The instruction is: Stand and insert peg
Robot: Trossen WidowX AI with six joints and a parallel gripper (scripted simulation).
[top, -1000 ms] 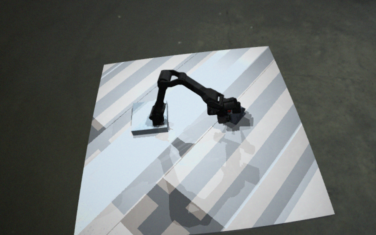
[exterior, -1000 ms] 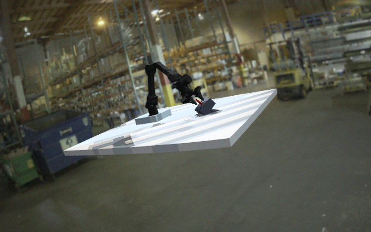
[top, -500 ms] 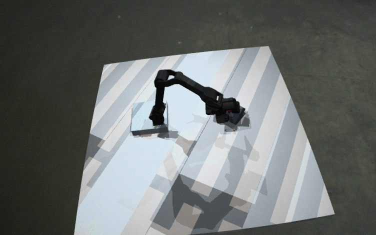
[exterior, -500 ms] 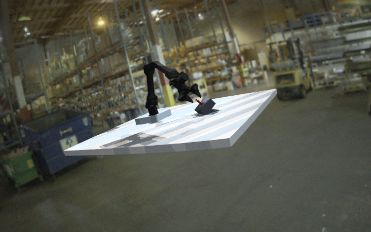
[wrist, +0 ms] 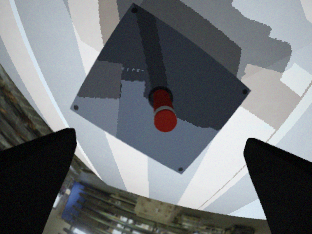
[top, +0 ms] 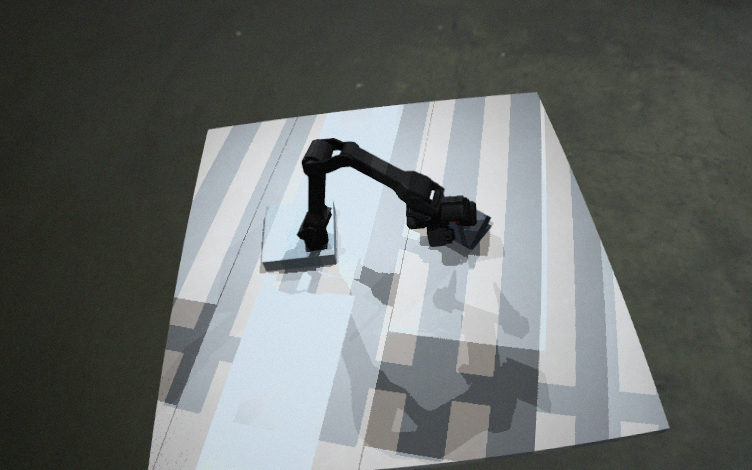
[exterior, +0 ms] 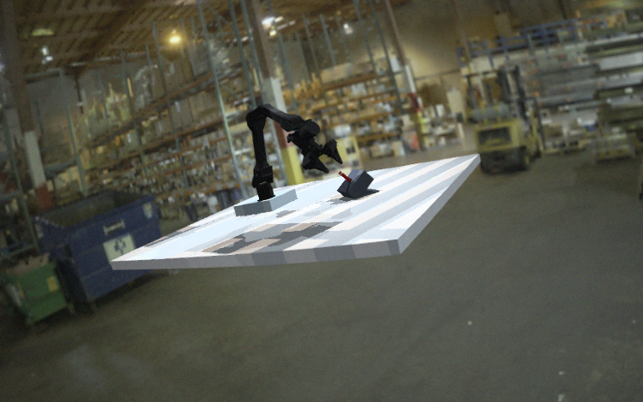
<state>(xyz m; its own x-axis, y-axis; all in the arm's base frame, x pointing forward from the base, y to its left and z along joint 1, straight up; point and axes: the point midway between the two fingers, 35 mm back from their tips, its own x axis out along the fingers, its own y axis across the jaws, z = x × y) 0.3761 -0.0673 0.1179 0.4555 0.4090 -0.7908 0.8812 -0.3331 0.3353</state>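
Observation:
The red peg [exterior: 345, 176] [wrist: 162, 111] stands in the hole of the dark sloped panel [exterior: 359, 184] [wrist: 195, 90] [top: 471, 239], its banded end outward. The pale band shows near that outer end in the wrist view. How deep the plain end sits is hidden inside the hole. My gripper [exterior: 334, 168] [wrist: 163, 143] is wide open and empty, a short way off the peg's outer end and not touching it. In the top view the arm covers most of the panel and nearly all of the peg.
The panel rests on the striped table [top: 299, 354] [exterior: 332, 251]. The arm's base stands on a pale grey block [top: 299, 261] [exterior: 253, 208] to the left of the panel in the top view. Shadows of the arm fall across the table top.

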